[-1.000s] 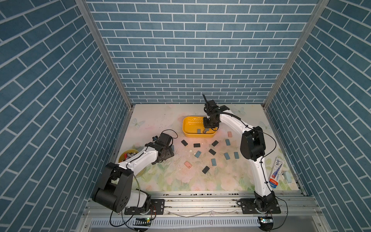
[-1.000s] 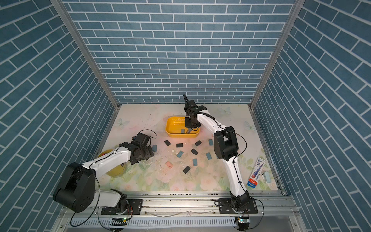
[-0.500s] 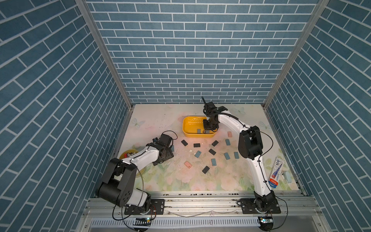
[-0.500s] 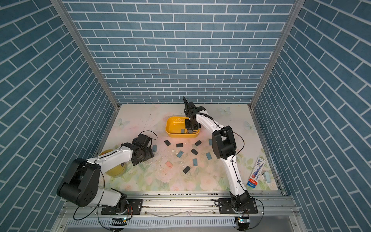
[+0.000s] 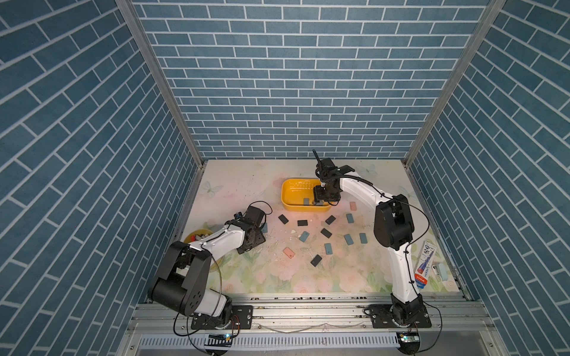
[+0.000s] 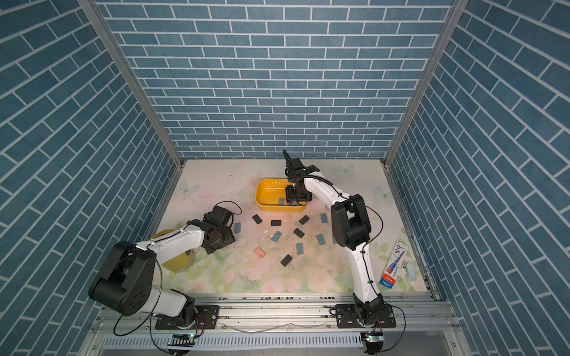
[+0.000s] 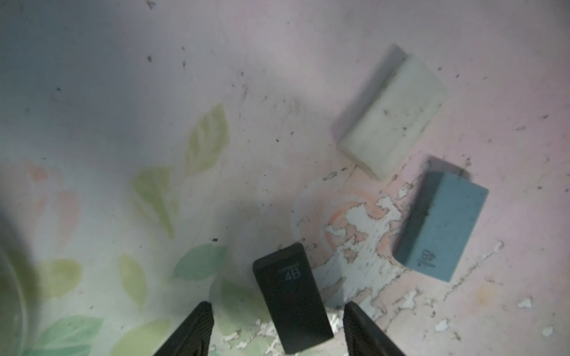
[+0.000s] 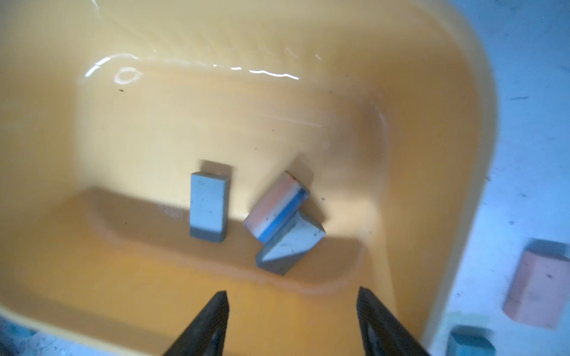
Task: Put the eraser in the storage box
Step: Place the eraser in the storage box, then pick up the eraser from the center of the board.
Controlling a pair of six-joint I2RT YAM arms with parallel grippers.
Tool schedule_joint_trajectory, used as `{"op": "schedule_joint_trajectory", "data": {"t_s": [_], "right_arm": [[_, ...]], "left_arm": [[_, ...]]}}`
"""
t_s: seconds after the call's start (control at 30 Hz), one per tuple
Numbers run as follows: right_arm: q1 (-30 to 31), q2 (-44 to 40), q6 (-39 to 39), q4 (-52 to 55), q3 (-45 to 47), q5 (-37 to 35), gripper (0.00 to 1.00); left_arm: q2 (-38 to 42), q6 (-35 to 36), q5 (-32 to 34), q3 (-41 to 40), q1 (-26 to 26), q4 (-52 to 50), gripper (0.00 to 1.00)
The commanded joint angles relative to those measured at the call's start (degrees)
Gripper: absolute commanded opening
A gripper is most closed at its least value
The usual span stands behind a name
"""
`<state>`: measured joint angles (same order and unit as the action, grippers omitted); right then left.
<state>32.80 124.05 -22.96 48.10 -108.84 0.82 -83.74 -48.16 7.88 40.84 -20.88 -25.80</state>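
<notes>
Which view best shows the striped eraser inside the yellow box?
Right wrist view: the striped eraser sits close and unobstructed in the storage box. In both top views the right gripper hides it; the left wrist view misses it.

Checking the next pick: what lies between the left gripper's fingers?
A black eraser marked 4B, lying flat inside the open left gripper, with a gap on each side; the left wrist view shows it.
</notes>
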Motion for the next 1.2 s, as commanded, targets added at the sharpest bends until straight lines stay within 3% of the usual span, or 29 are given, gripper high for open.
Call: {"op": "schedule_joint_trajectory", "data": {"t_s": [0.0,0.57,0.93,1.17], "right_arm": [[1.3,-7.8,1.8,-2.9,3.2,-3.5,0.71],[3.6,-33.7,1.3,-12.5,30.5,-9.0,0.78],[3.5,-39.6,-1.6,-13.6,44.7,-16.4,0.80],[0.8,-43.4,-4.5,-15.2,53.0,-16.7,0.82]], "left_arm": [[-0.8,-0.5,1.5,-0.7,0.4,-0.2,0.66],[-2.5,-0.3,2.2,-0.7,0.4,0.5,0.40],[-1.7,0.4,2.1,-2.2,0.4,-0.1,0.26],[-0.5,1.0,2.0,-2.2,0.4,-0.9,0.17]]}}
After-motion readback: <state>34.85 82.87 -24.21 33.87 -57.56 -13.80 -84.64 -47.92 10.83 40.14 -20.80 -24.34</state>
